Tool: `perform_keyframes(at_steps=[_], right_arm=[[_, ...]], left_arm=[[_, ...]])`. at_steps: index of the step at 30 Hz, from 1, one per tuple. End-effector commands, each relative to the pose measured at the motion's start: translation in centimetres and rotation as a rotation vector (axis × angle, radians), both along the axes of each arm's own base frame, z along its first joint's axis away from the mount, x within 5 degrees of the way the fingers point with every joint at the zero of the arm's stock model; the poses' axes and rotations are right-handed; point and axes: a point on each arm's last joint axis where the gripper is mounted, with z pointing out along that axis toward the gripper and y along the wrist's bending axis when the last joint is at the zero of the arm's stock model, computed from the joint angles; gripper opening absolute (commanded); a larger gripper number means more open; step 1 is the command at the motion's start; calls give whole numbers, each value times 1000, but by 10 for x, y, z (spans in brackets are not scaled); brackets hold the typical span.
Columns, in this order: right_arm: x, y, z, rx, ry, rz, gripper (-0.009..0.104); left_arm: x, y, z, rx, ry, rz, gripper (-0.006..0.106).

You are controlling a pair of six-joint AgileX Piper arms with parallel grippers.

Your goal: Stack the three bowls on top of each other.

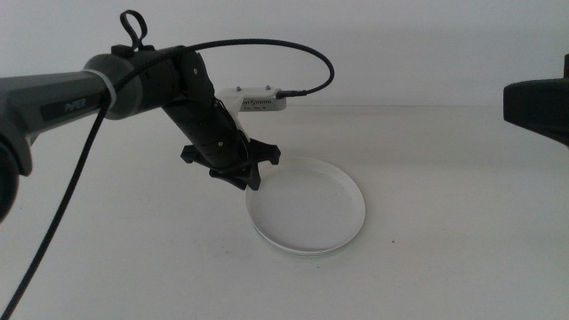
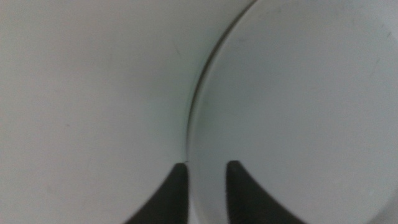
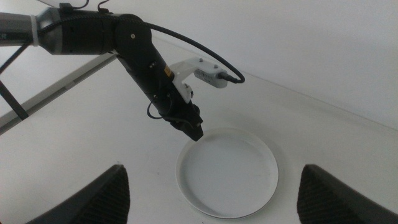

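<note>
Left tool (image 1: 252, 182) sat at the left rim of the bowls (image 1: 307, 209), jaws slightly apart and straddling the rim, with no firm grip evident. The stack rested mid-counter (image 1: 133, 258). The bowls looked stiff, light and smooth, so the thin rim is the place to pinch. Only the middle view showed stacked edges. Right tool (image 3: 211, 193) hung back at the right, jaws wide, empty.
</note>
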Motion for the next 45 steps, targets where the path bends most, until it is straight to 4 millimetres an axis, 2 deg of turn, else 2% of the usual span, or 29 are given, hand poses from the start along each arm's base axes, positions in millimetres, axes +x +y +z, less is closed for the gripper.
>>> perform_keyframes(at_steps=[1, 6, 8, 10, 11, 14, 19, 22, 25, 28, 31, 44, 45], right_arm=[[0, 0, 0, -2, -17, 0, 87], [0, 0, 0, -2, -17, 0, 87], [0, 0, 0, -2, -17, 0, 87], [0, 0, 0, -2, -17, 0, 87], [0, 0, 0, -2, -17, 0, 87], [0, 0, 0, -2, -17, 0, 87], [0, 0, 0, -2, -17, 0, 87], [0, 0, 0, -2, -17, 0, 87], [0, 0, 0, -2, -17, 0, 87], [0, 0, 0, -2, -17, 0, 87], [0, 0, 0, -2, -17, 0, 87], [0, 0, 0, -2, -17, 0, 87], [2, -3, -1, -40, -38, -20, 87]], left_arm=[[1, 3, 14, -11, -46, 5, 28], [-3, 18, 40, 17, -97, 7, 60], [-9, 31, 55, 24, -120, 32, 76], [-19, 53, 73, 39, -154, 84, 91], [-24, 64, 80, 39, -175, 117, 94], [-52, 99, 99, 32, -260, 213, 94], [-117, 148, 128, 66, -523, 346, 94], [-155, 164, 140, 63, -678, 422, 94], [-180, 171, 142, 67, -755, 462, 94], [-192, 173, 147, 100, -804, 445, 94], [-196, 174, 152, 128, -850, 433, 94], [-196, 173, 154, 99, -859, 451, 94], [-196, 173, 154, 99, -859, 451, 94]])
